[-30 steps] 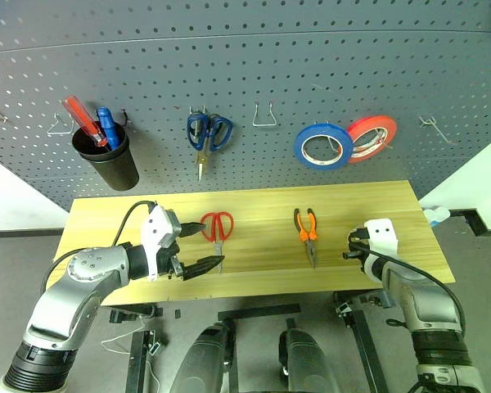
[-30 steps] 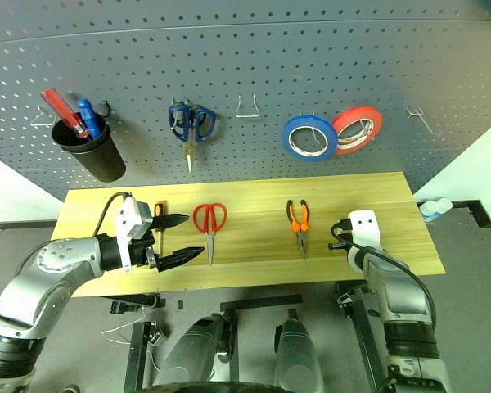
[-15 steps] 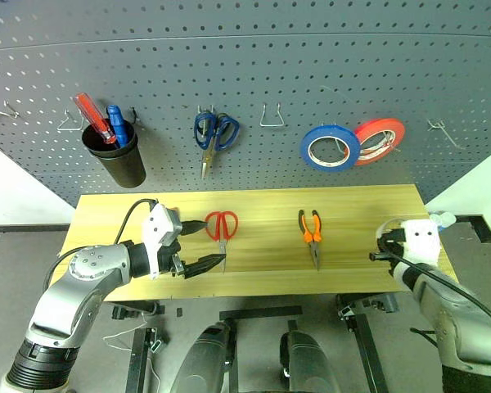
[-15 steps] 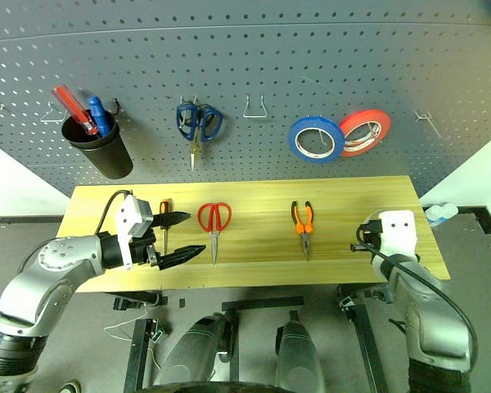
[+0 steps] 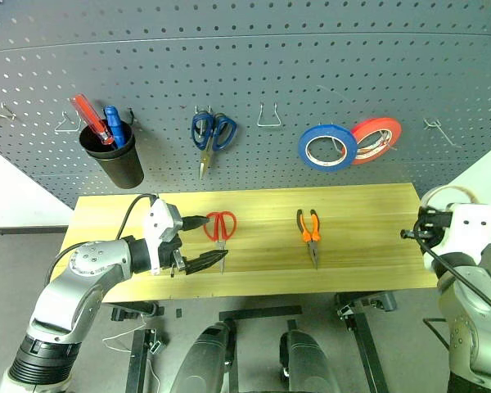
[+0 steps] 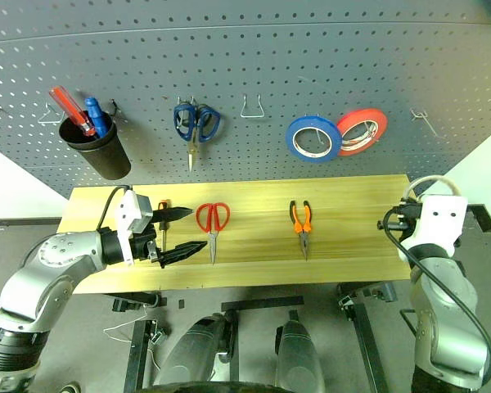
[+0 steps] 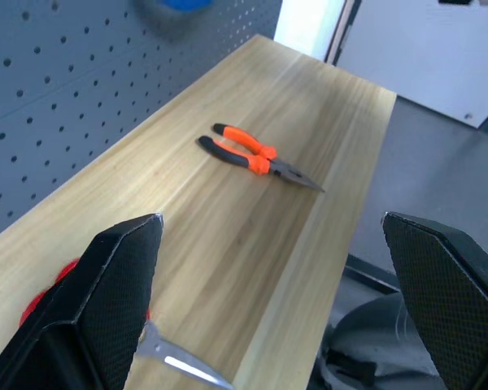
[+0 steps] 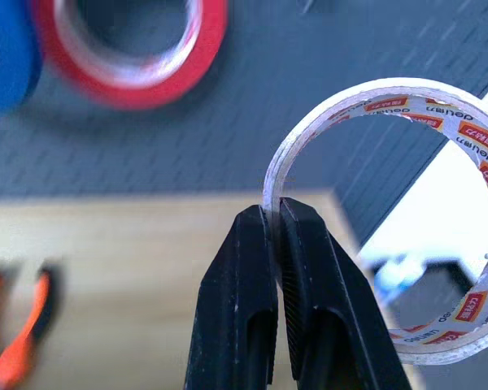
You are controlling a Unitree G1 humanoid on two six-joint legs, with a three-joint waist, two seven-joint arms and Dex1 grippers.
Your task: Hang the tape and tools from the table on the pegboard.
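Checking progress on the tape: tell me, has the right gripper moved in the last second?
Yes. The right gripper, shut on the tape, has risen off the table and swung right, past its right end, toward the pegboard.

The worktop [image 5: 352,246] is a long rectangle of light yellowish wood with plank lines, its far edge close under a dark pegboard. Red-handled scissors [image 5: 220,230] lie at about 9 o'clock from its middle, blades toward the near edge. Orange-and-black pliers [image 5: 309,232] lie just toward 3 o'clock, nose toward the near edge. A slim screwdriver [image 6: 162,219] lies farther toward 9 o'clock, beyond the scissors.
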